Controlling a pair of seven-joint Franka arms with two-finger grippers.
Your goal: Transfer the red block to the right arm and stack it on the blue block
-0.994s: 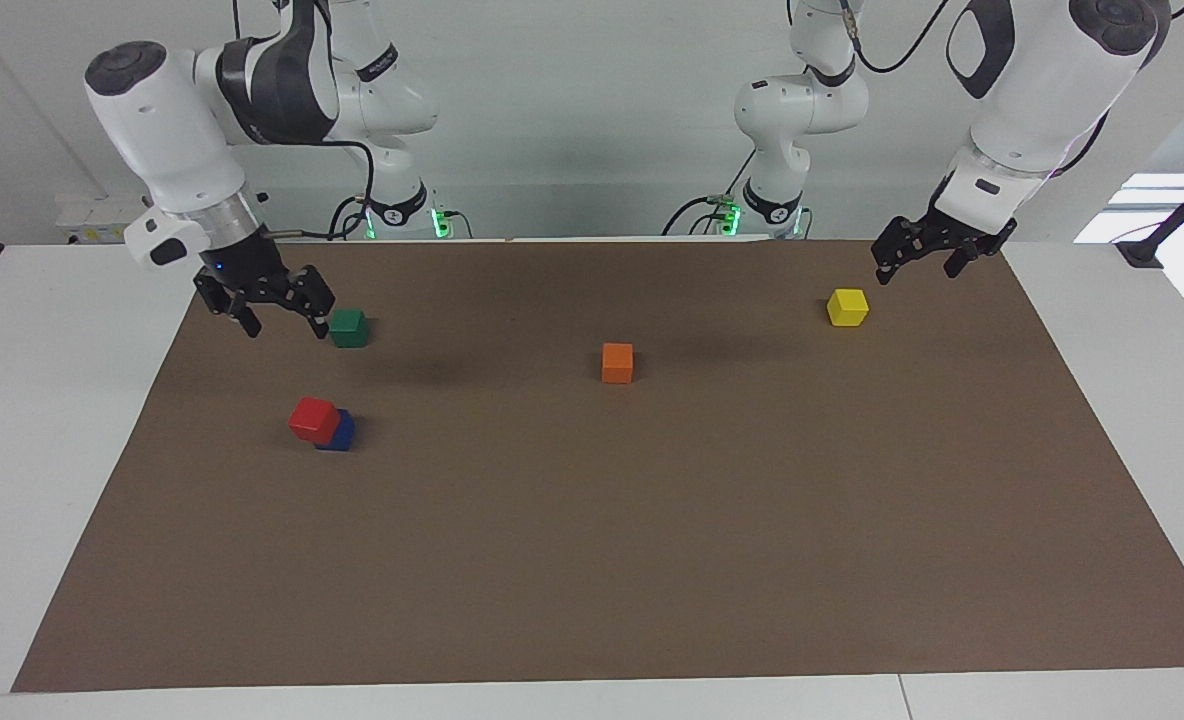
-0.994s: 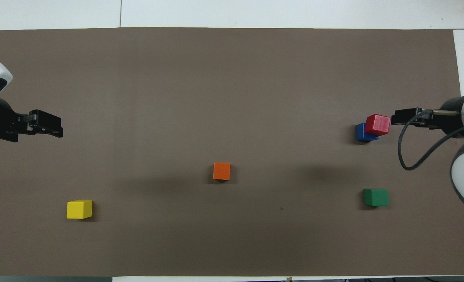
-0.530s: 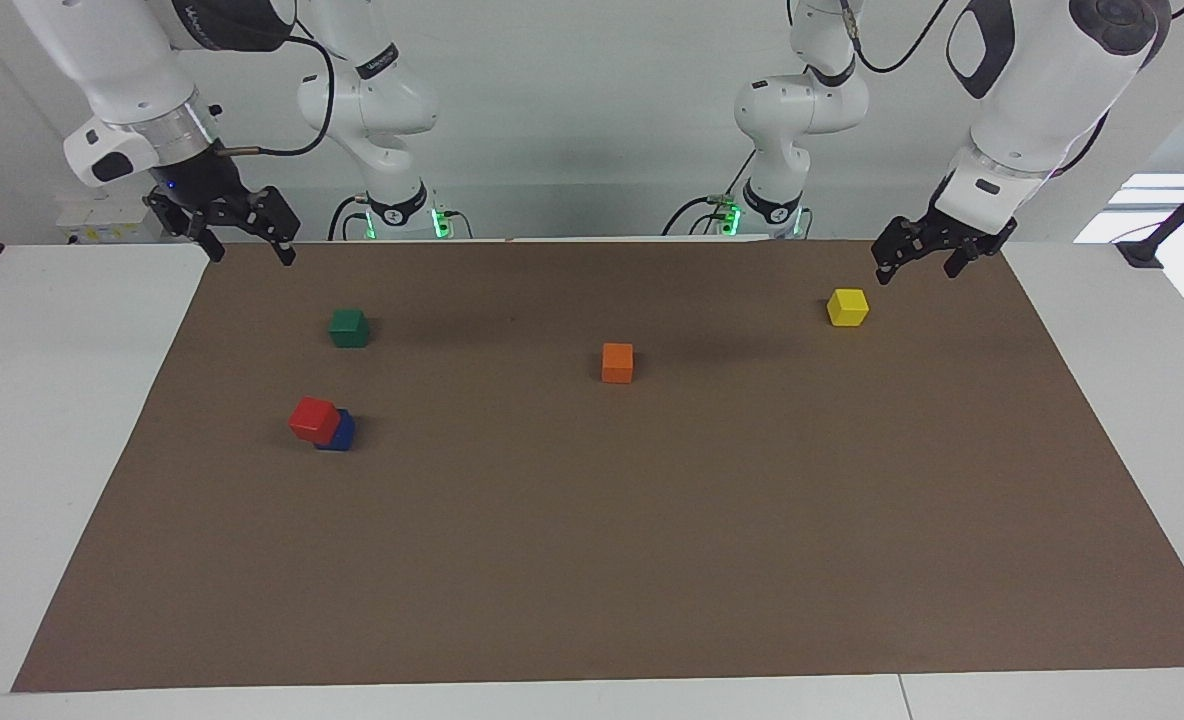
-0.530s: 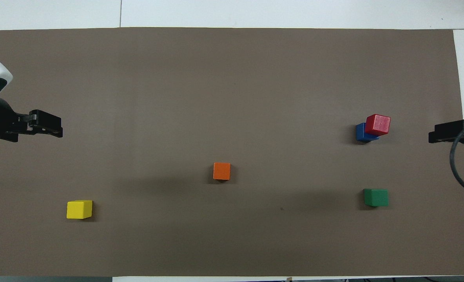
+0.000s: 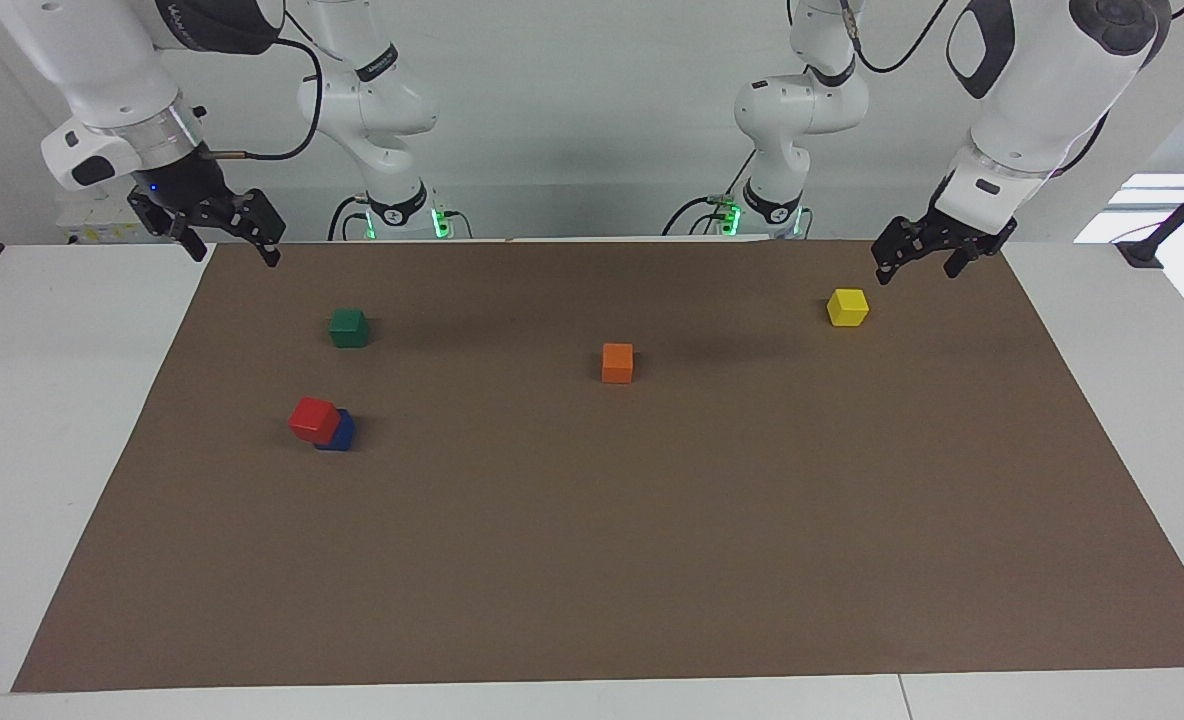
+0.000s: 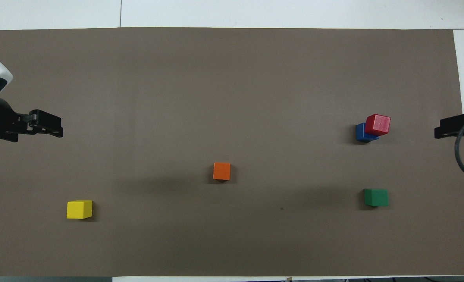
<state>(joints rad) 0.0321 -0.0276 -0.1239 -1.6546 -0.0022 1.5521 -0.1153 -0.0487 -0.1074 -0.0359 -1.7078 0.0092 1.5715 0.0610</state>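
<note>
The red block (image 5: 313, 419) sits on the blue block (image 5: 340, 432), a little off centre, toward the right arm's end of the brown mat (image 5: 592, 560). The green block (image 5: 349, 327) lies nearer to the robots than this stack. The right gripper (image 5: 229, 246) hangs over the mat's edge, fingers spread, holding nothing. The left gripper (image 5: 914, 262) waits in the air near the yellow block (image 5: 847, 306), fingers also apart and empty. The orange block (image 5: 617, 362) lies in the middle.

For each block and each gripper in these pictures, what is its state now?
red block: stacked on the blue block, offset, released.
blue block: on the mat, under the red block.
green block: alone, untouched.
orange block: alone, untouched.
yellow block: alone, untouched.
right gripper: open, empty, raised.
left gripper: open, empty, waiting.
</note>
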